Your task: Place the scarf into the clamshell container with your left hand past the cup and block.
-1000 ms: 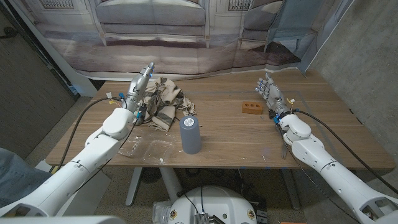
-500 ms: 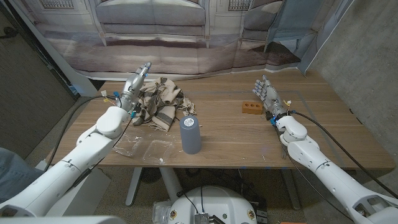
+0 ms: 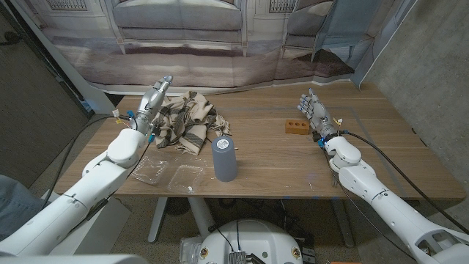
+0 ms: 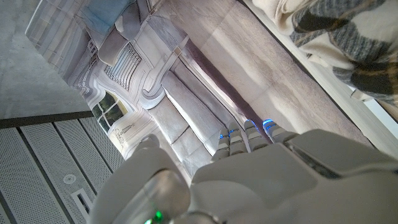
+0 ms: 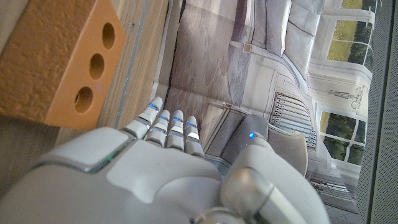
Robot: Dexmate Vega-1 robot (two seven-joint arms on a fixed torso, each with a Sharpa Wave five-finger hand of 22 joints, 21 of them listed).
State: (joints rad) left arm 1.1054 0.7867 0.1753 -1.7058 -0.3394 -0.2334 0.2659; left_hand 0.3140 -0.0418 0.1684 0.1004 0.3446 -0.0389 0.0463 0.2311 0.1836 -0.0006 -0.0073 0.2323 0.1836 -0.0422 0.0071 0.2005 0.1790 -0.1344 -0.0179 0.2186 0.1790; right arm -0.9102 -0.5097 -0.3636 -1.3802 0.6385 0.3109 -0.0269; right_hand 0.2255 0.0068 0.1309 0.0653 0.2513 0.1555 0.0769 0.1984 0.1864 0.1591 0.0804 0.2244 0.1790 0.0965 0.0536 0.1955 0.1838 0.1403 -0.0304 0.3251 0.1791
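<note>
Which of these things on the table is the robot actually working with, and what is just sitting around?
Part of the job:
scarf
clamshell container
cup
block
left hand, open, raised above the table

Just there:
right hand, open, holding nothing
wooden table
backdrop behind the table

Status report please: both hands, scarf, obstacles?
Left hand open, raised above table. Right hand open. Cup stands near clamshell container.

left hand (image 3: 152,100) raised well above the table, not touching scarf (image 3: 187,121); fingers extended
</note>
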